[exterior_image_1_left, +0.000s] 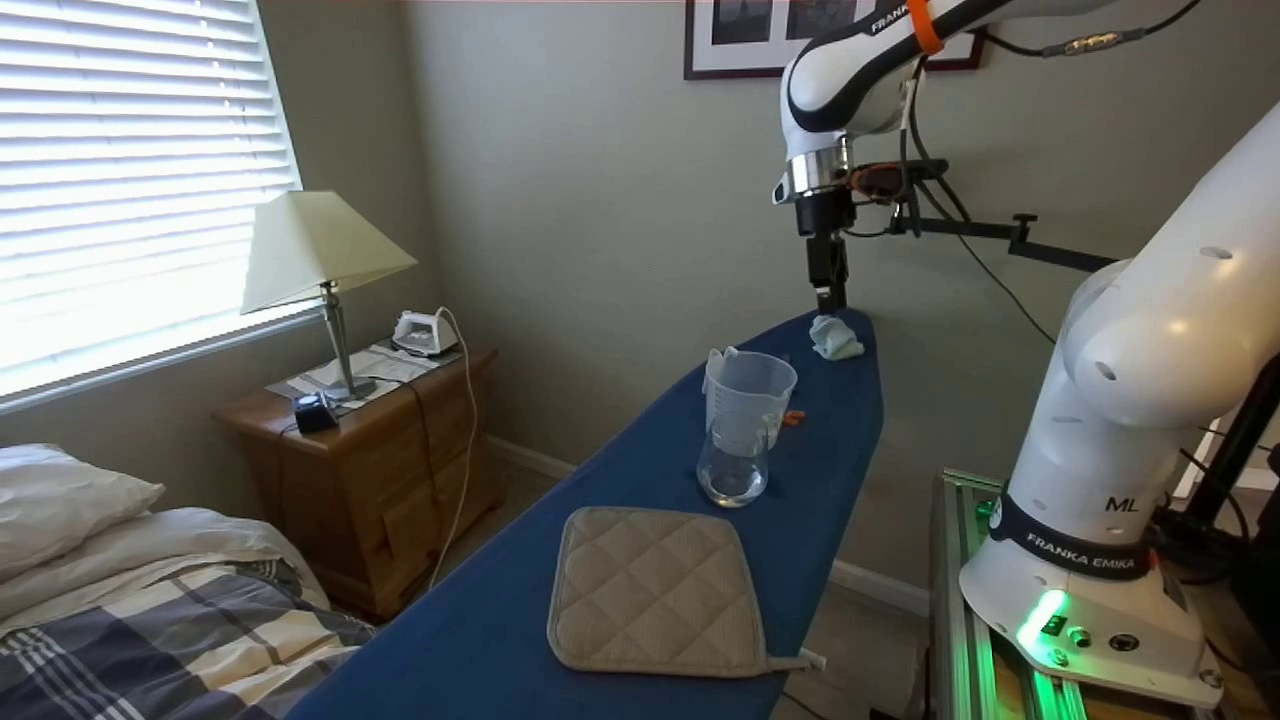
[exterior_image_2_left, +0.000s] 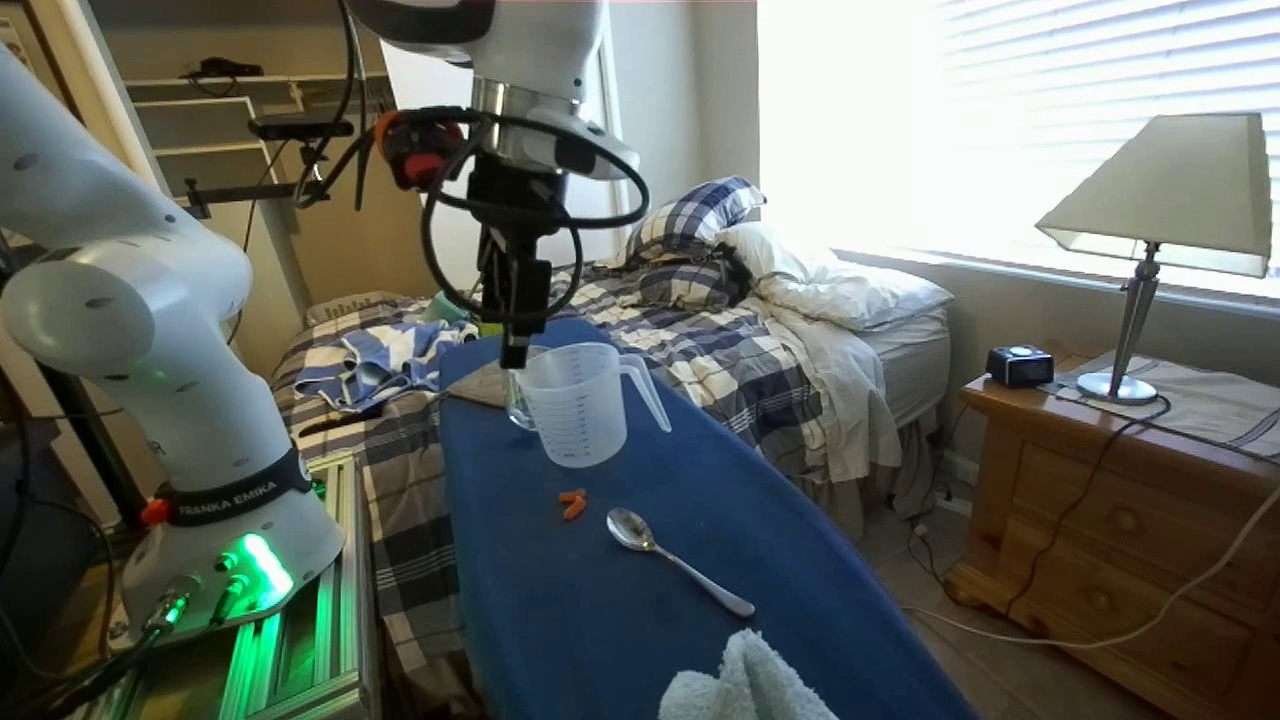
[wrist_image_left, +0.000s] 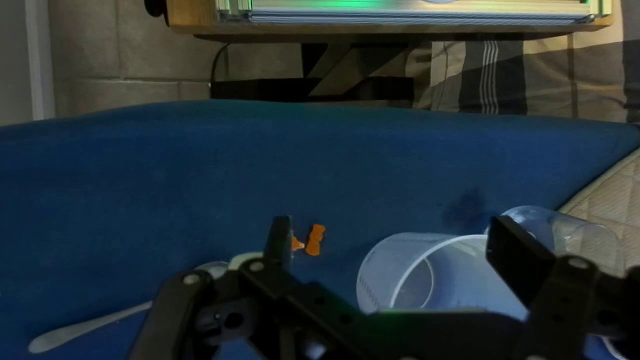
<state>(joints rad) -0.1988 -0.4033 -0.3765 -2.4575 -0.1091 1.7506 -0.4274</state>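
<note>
I have the end effector (wrist_image_left: 389, 230) hanging above the long blue cloth-covered worktop (wrist_image_left: 200, 170), its two black fingers (wrist_image_left: 517, 260) spread wide with nothing gripped between them. Nearest, lower than the fingertips and off toward one finger, a translucent white plastic measuring jug (exterior_image_2_left: 575, 410) stands upright, its handle turned away from the robot's white base (exterior_image_2_left: 230, 540). Since that finger crosses the jug's rim in my wrist view, I judge depth hard to read here: working well means keeping the fingers spread, making small sideways corrections, and checking both exterior views before any lowering. The jug looks light and likely tips if nudged. Lower down, close by the opposite fingertip in line of sight, are small orange pieces (wrist_image_left: 315, 240); ones that little, I think, call for a slow, centred approach. Farther out on the jug's side sits a clear rounded glass vessel (exterior_image_1_left: 733, 475); I cannot tell whether it touches the jug. Beyond it lies a beige quilted square pot holder (exterior_image_1_left: 655, 590). Outward on the opposite side lie a shiny metal spoon (exterior_image_2_left: 678, 562), bowl toward the end effector and handle pointing away, and, farthest out, a crumpled white terry towel (exterior_image_2_left: 745, 685).
</note>
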